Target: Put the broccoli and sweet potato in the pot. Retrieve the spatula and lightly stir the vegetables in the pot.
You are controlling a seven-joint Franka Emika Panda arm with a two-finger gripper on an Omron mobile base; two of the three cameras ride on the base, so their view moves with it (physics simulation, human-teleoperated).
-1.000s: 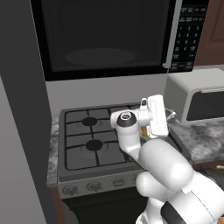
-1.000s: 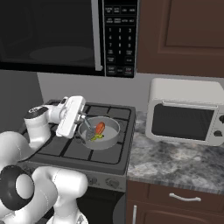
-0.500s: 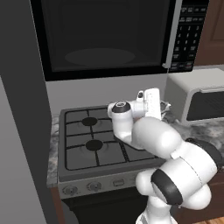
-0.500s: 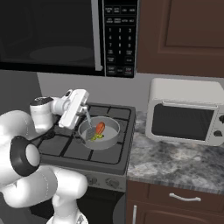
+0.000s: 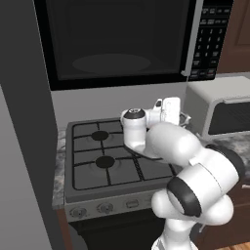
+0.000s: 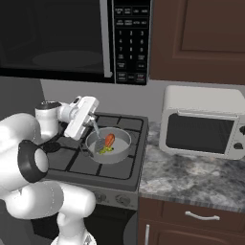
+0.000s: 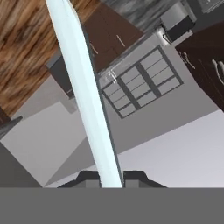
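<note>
My pincer (image 7: 105, 177) is clamped on the spatula (image 7: 85, 96), its two dark tips pressed against the pale blade-like handle on either side. In the right base view the spatula (image 6: 95, 133) slants down from my hand into the pot (image 6: 125, 138), which sits on the front right burner of the stove (image 6: 72, 162), near the stove's right edge beside the granite table (image 6: 191, 174).

The sweet potato (image 6: 109, 139) and the broccoli (image 6: 105, 150) both lie inside the pot, just beside each other, with the spatula's lower end near them. I judge the loading step complete and the stirring step in hand.

Hazards from this position:

- Slip of the tool. The grip is narrow and on a smooth, flat handle. A side load from the pot wall could twist the spatula between my fingertips (image 7: 133, 177).
- Ejecting a vegetable. The pot is shallow. A stroke that is too wide or too fast could push the sweet potato or the broccoli over the rim onto the stove.
- Shifting the pot. Pressing the spatula against the wall could slide the pot off its burner toward the stove's right edge.
- Collision above. The microwave (image 6: 72, 38) hangs over the stove; a steep lift of the wrist could bring my hand close to it.
</note>
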